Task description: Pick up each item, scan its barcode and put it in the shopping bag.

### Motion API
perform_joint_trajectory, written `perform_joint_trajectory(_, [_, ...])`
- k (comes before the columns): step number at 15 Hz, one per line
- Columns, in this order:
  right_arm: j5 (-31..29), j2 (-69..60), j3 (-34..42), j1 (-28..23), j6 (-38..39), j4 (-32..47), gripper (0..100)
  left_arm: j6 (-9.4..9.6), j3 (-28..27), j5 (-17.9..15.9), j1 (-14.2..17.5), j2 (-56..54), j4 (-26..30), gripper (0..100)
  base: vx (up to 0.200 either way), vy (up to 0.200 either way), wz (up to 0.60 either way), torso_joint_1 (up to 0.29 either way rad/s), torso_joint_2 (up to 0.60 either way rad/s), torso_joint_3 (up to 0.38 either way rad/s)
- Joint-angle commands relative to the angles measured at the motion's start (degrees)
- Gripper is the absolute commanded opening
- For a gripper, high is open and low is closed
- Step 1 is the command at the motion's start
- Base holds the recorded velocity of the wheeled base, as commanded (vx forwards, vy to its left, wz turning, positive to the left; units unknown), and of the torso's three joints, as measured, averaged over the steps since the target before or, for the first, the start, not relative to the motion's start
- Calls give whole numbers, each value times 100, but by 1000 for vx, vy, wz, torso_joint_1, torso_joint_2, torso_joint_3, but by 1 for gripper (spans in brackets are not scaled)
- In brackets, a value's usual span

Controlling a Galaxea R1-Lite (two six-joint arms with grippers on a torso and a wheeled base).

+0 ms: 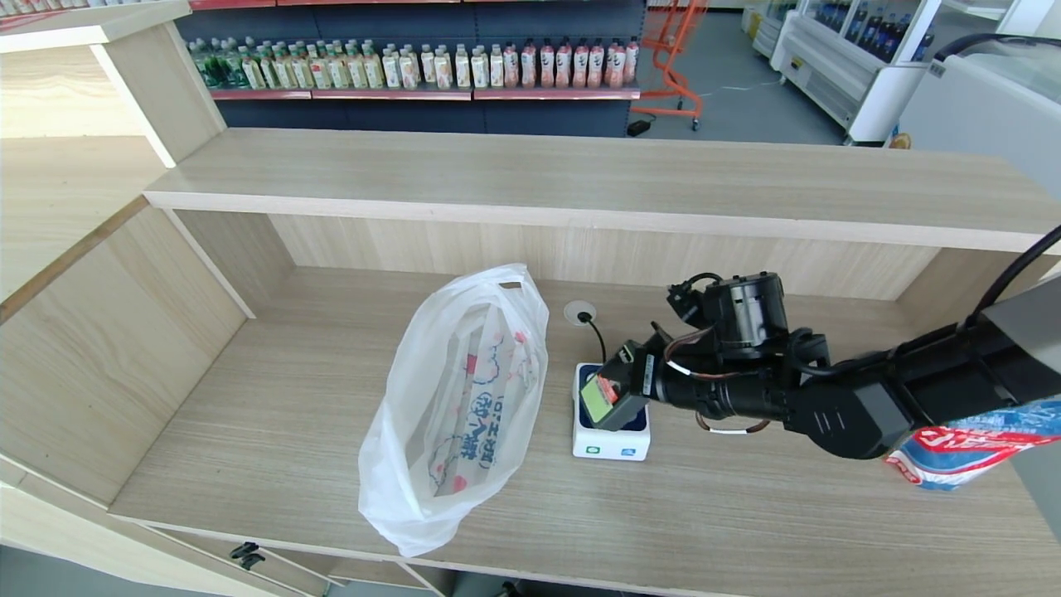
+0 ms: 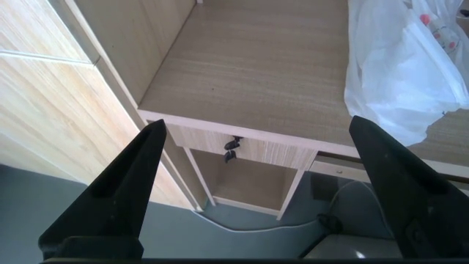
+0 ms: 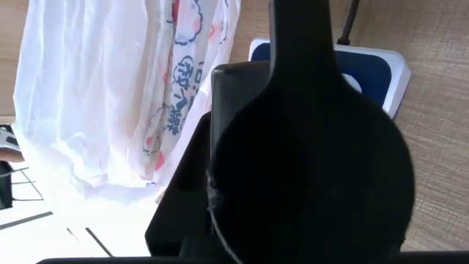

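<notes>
Two sets of jaws: right jaws closed on a small box point(image 1: 603, 396); left jaws spread wide, holding nothing.
Small box: centre of the head frame, green-and-red face up, held over the scanner point(image 1: 612, 448); whether they touch cannot be told.
Scanner: white with a blue top, on the table point(image 1: 746, 514), black cable point(image 1: 595, 336) running toward the back.
Shopping bag point(image 1: 456, 398): white plastic, lying open left of centre, just beside the scanner.
Left jaws: past the table's front edge, above the floor.
Packet point(image 1: 978, 444): blue, red and white, lower right of the frame, under the right arm point(image 1: 870, 398).
</notes>
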Motion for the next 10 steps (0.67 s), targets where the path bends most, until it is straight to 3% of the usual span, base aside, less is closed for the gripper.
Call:
perform_joint_trajectory(1, [27, -1078, -364, 87, 408, 766, 0, 2, 0, 3, 7, -2, 1, 100, 0, 0, 0, 0, 0, 0])
perform_joint_trajectory(2, [10, -1570, -391, 87, 302, 1047, 0, 2, 0, 3, 7, 6, 1, 100, 0, 0, 0, 0, 0, 0])
perform_joint_trajectory(4, [-289, -2590, -391, -440, -1578, 2111, 0, 2, 0, 3, 7, -2, 1, 100, 0, 0, 0, 0, 0, 0])
perform_joint_trajectory(5, [-509, -2941, -285, -642, -2088, 2304, 0, 2, 0, 3, -2, -2, 1, 100, 0, 0, 0, 0, 0, 0])
perform_joint_trajectory(10, [-720, -3820, 655, -933, -2097, 2330, 0, 11, 0, 3, 7, -2, 1, 100, 0, 0, 0, 0, 0, 0])
